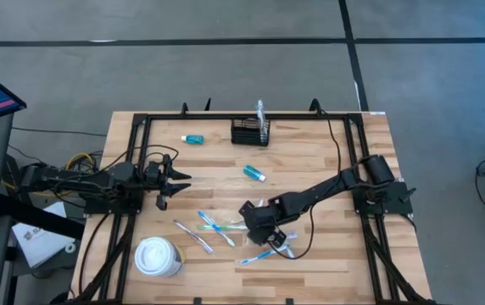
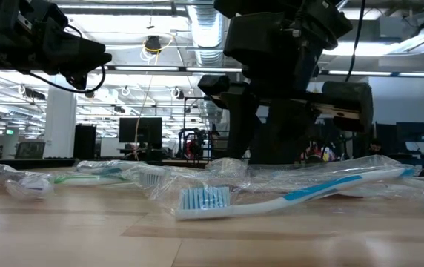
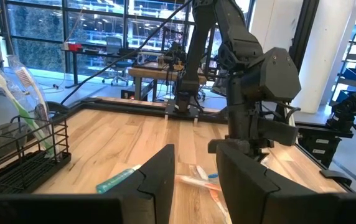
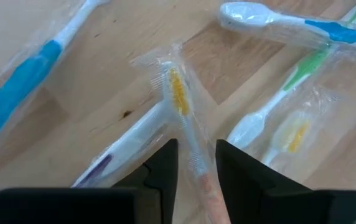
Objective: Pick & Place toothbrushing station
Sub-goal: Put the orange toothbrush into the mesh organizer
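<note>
Right hand point(image 4: 195, 163) is hanging low over the scattered toothbrushes, its fingers straddling a wrapped toothbrush with orange bristles point(image 4: 179, 99); the gap is narrow but whether the pads are already pinching the wrapper, cannot tell. Left hand point(image 1: 175, 180) is waiting well off to the side of the organiser, fingers standing apart with nothing between them.

Organiser point(image 1: 250, 132) is sitting at the far edge of the tabletop point(image 1: 310, 161), well apart from the right hand, a teal tube point(image 1: 255, 173) lying between them. Black wire-mesh box, rectangular, open on top, with compartments; two wrapped toothbrushes are standing tilted in it.

Handling, judged: the wrapped brush is looking light and stiff in the handle, but the clear film is slick and crinkly, likely sliding under the pads. Best hold seems to be mid-handle, across the narrow way, not on the bristle end. Neighbouring wrappers are overlapping and may be dragging along. The organiser itself is looking light and rigid; a nudge while dropping a brush in could be shifting it.
</note>
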